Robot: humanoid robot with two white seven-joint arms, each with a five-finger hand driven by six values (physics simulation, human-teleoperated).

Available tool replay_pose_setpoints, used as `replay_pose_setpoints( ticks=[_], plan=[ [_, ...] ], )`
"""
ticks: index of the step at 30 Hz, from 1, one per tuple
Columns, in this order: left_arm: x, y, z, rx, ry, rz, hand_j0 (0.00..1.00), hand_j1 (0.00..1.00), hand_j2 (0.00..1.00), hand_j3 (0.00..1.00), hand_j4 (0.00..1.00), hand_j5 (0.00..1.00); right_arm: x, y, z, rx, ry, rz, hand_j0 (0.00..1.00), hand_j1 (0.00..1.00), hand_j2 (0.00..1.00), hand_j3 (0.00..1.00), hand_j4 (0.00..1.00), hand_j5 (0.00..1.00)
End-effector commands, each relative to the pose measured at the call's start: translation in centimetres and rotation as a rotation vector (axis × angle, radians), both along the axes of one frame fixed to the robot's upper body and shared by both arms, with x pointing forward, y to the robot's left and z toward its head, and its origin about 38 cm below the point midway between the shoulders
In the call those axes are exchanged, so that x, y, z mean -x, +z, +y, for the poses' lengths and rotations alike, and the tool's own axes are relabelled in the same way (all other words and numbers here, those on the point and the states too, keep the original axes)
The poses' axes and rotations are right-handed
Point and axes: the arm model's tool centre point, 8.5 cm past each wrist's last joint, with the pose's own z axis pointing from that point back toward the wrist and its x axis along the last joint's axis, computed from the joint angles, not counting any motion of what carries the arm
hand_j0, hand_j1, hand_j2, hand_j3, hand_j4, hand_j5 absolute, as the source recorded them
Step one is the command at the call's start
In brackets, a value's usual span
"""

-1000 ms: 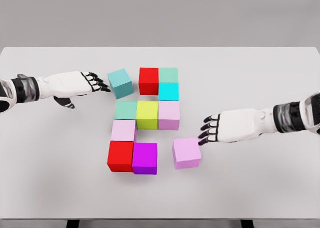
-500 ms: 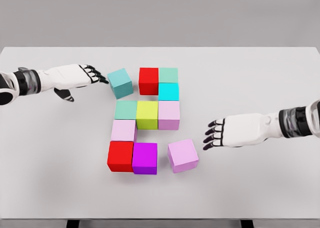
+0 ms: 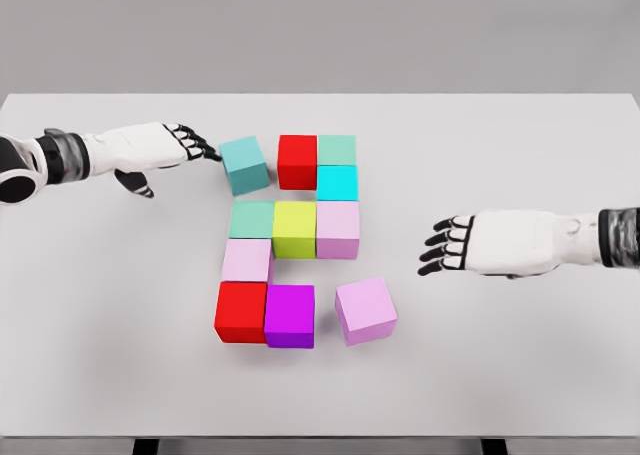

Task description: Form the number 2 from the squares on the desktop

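Observation:
Coloured cubes sit grouped at the middle of the white table (image 3: pixel 520 145). A teal cube (image 3: pixel 245 165) stands slightly askew, left of a red cube (image 3: pixel 297 161), a green cube (image 3: pixel 337 150) and a cyan cube (image 3: pixel 337 183). Below them lies a row of green (image 3: pixel 252 219), yellow (image 3: pixel 295 229) and lilac (image 3: pixel 338 229) cubes, then a pale pink cube (image 3: pixel 247 260), a red cube (image 3: pixel 241 311) and a magenta cube (image 3: pixel 290 315). A loose pink cube (image 3: pixel 365 311) sits tilted to the right of the magenta one. My left hand (image 3: pixel 190 143) is open, fingertips touching the teal cube. My right hand (image 3: pixel 447 246) is open, well clear of the pink cube.
The table's front edge runs along the bottom of the view.
The right hand pushed the pink cube left toward the magenta one, then drew back up and to the right. The left hand rose slightly and nudged the teal cube right.

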Motion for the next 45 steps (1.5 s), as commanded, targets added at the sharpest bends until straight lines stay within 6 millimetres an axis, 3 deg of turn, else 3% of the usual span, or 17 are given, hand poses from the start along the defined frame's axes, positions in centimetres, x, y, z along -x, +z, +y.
replay_pose_setpoints(
  ticks=[1,7,28,34,45],
  plan=[
    [-0.1,0.0,-0.3,0.011,0.000,0.001,1.00,1.00,1.00,1.00,1.00,1.00,0.4,-0.9,1.0,-0.010,0.026,0.024,1.00,1.00,1.00,1.00,1.00,1.00],
    [-0.8,0.1,-0.7,0.019,0.010,-0.001,1.00,1.00,1.00,1.00,1.00,1.00,1.0,-2.3,2.2,0.017,0.079,0.032,1.00,1.00,1.00,1.00,1.00,1.00],
    [-1.1,0.3,-1.6,0.031,-0.001,-0.005,1.00,1.00,1.00,1.00,1.00,1.00,2.4,-4.2,4.4,-0.006,0.138,0.082,1.00,1.00,1.00,1.00,1.00,1.00],
    [-1.1,0.2,-1.7,0.030,-0.002,-0.004,1.00,1.00,1.00,1.00,1.00,1.00,1.7,-3.3,3.2,0.003,0.105,0.050,1.00,1.00,1.00,1.00,1.00,1.00],
    [-1.1,0.3,-1.5,0.032,0.003,-0.005,1.00,1.00,1.00,1.00,1.00,1.00,0.9,-3.0,4.2,-0.011,0.116,0.030,1.00,1.00,1.00,1.00,1.00,1.00]
  ],
)
